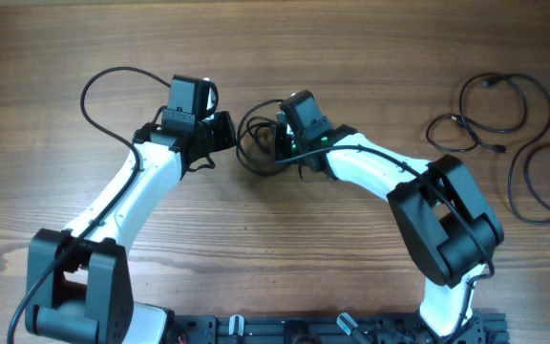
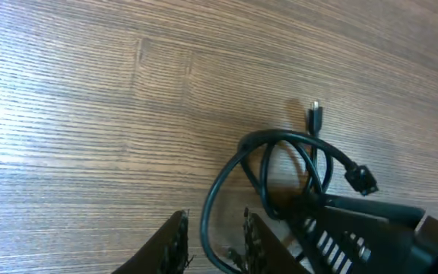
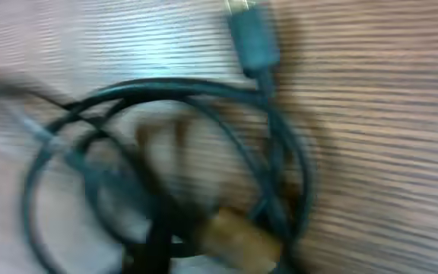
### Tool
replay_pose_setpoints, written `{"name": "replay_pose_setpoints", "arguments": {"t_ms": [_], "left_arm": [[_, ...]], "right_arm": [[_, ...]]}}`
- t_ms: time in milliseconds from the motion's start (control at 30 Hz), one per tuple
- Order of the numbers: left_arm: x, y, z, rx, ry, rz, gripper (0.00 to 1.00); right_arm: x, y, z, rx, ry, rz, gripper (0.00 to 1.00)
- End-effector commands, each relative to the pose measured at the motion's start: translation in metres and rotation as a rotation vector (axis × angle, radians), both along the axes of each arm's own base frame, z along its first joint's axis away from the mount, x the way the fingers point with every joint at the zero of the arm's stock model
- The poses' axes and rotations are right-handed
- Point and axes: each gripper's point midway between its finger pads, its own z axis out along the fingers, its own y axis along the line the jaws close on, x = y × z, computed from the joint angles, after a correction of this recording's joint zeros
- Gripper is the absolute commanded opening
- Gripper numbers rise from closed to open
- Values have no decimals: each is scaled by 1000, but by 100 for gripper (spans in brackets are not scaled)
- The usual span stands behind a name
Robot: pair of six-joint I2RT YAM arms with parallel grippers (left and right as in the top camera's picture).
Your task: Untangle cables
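Well, both arms lean in over one small tangle of black cables point(image 1: 254, 143) on the table point(image 1: 370, 57), one arm on either side of it. The left claw point(image 2: 214, 227) is open, its fingers apart with a strand of the tangle lying well below them, nothing pinched. The right claw point(image 1: 277, 141) lies on the opposite side of the tangle, right on the crossing strands. Whether it is open or gripping I cannot tell (its own camera gives only a blur). A slim plug point(image 2: 315, 118) and a chunkier plug point(image 2: 362, 179) stick out of the tangle. Well off to the right of the tangle, more cables point(image 1: 493, 113) lie in loose loops.

My worry is that a claw closing on two strands at a crossing would cinch the loops tighter when it pulls. A plug could also catch inside a loop. If only one side holds, the light tangle would probably just slide along.
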Motion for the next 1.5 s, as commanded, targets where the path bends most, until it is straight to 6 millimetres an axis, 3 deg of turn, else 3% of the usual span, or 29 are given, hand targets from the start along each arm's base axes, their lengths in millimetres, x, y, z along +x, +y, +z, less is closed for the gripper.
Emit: {"name": "replay_pose_setpoints", "arguments": {"t_ms": [0, 67, 133, 233, 300, 367, 400, 467, 633, 767, 967, 1100, 1200, 1333, 1400, 1467], "left_arm": [[3, 4, -1, 16, -4, 12, 28], [3, 4, -1, 16, -4, 12, 27], [3, 4, -1, 16, -5, 13, 27], [3, 4, -1, 16, -5, 12, 27], [4, 4, -1, 16, -5, 12, 27], [4, 4, 0, 15, -8, 12, 27], [4, 4, 0, 15, -8, 12, 27], [4, 4, 0, 14, -8, 12, 27], [4, 4, 0, 14, -8, 12, 27], [4, 4, 0, 14, -7, 12, 28], [4, 3, 0, 14, -8, 12, 28], [4, 3, 0, 14, -8, 12, 28], [4, 3, 0, 14, -8, 12, 28], [4, 4, 0, 14, -7, 12, 28], [4, 4, 0, 14, -7, 12, 29], [4, 4, 0, 14, -7, 12, 29]], "right_arm": [[1, -34, -30, -119, 48, -107, 4], [-1, -44, -32, -118, 88, -157, 4], [-5, -41, -26, -62, 128, -136, 4], [-7, -26, 3, 52, 113, 9, 4], [-7, -29, 25, 78, 92, 27, 5], [-7, -34, 35, 75, 79, 28, 15], [-7, -34, 36, 75, 78, 30, 32], [-10, -32, 33, 70, 84, 36, 43], [-8, -34, 29, 13, 44, 69, 45], [2, -48, 25, -116, -20, 15, 50], [2, -49, 23, -130, -25, 12, 52], [-2, -49, 1, -141, 22, 15, 60], [-3, -41, -6, -104, 40, 28, 56], [-3, -42, -11, -101, 57, 5, 31], [-3, -42, -11, -101, 58, 5, 8], [-2, -45, -9, -100, 59, -2, 4]]}}
